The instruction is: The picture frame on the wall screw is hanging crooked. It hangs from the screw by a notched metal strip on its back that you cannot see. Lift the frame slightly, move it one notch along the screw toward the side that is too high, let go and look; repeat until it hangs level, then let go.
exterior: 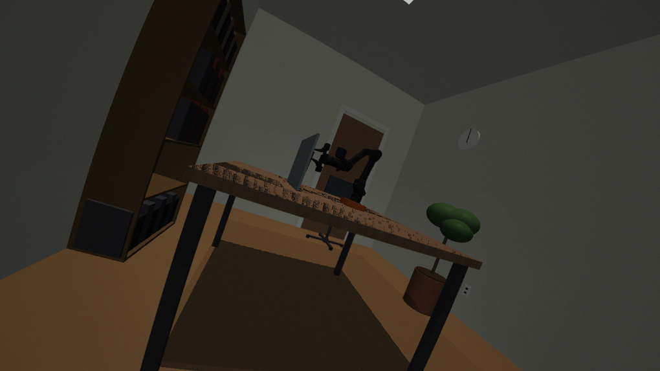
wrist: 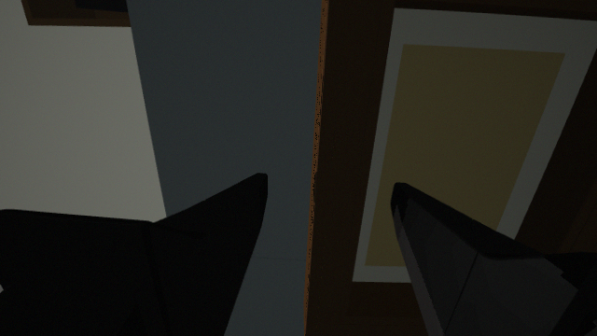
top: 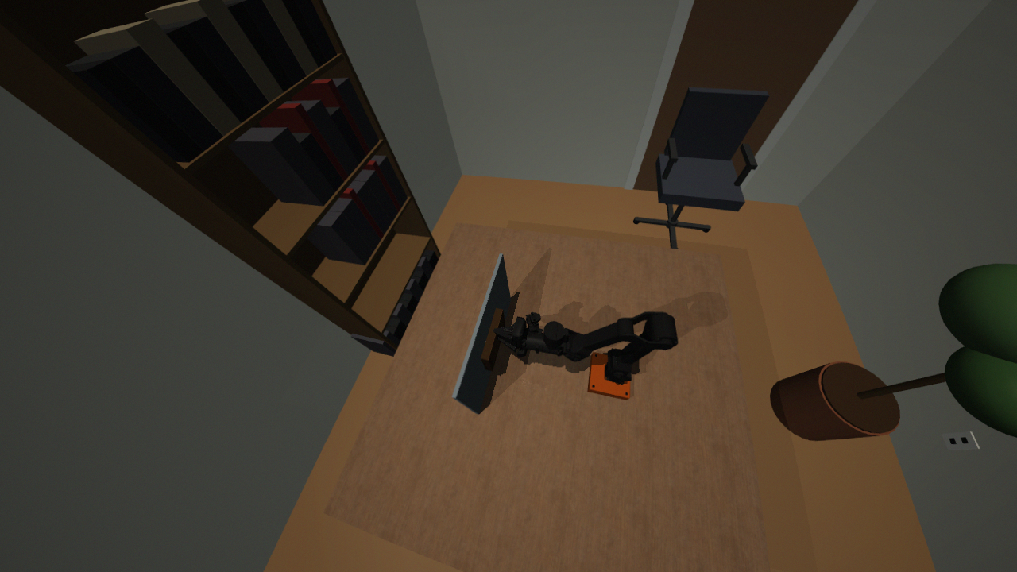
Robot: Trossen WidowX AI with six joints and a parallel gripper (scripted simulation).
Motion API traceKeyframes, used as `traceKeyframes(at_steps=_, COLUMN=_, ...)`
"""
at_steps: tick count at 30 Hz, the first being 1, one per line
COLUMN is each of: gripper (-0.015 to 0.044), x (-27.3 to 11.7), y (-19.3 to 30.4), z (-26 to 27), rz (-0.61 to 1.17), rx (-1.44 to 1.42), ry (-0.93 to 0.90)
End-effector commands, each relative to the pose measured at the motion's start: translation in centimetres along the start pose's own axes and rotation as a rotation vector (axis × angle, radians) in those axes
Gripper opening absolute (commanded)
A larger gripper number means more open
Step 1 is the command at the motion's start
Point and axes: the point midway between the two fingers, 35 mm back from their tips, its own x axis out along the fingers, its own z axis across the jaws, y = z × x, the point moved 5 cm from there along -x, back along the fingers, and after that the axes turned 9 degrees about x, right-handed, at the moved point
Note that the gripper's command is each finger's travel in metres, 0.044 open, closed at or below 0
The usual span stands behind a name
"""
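Observation:
The picture frame (top: 489,353) (wrist: 345,140) has a dark brown border, a pale mat and a yellowish picture. It hangs on the blue-grey upright panel (top: 469,366) (exterior: 299,162) (wrist: 233,93). In the wrist view its near border edge runs almost vertically, slightly slanted. My gripper (top: 500,331) (exterior: 313,155) (wrist: 329,189) is open, with one fingertip on each side of that edge and a visible gap on both sides. The right finger is in front of the picture's face, the left one in front of the panel. The screw and the notched strip are hidden, and the top and exterior views are too small to judge the tilt.
The wooden table (top: 569,483) bears the panel and the arm's orange base plate (top: 601,388) (exterior: 351,204). A tall bookcase (top: 391,276) (exterior: 138,96) stands beyond the panel. An office chair (top: 700,177) and a potted plant (top: 803,403) (exterior: 421,289) stand off the table.

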Motion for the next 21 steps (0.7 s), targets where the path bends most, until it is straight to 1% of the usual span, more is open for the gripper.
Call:
traceKeyframes(at_steps=1, gripper=0.026, x=-2.4, y=0.1, z=0.4, rz=-0.002, rx=0.036, ry=-0.002)
traceKeyframes(at_steps=9, gripper=0.026, x=-8.9, y=0.0, z=-0.4, rz=-0.003, rx=0.137, ry=-0.007)
traceKeyframes(at_steps=14, gripper=0.026, x=-9.4, y=-0.1, z=-0.6, rz=-0.003, rx=0.145, ry=-0.007)
traceKeyframes(at_steps=15, gripper=0.026, x=-8.7, y=0.0, z=-0.1, rz=0.0, rx=0.129, ry=-0.013)
traceKeyframes(at_steps=21, gripper=0.026, x=-10.9, y=-0.2, z=1.9, rz=-0.001, rx=0.134, ry=-0.01)
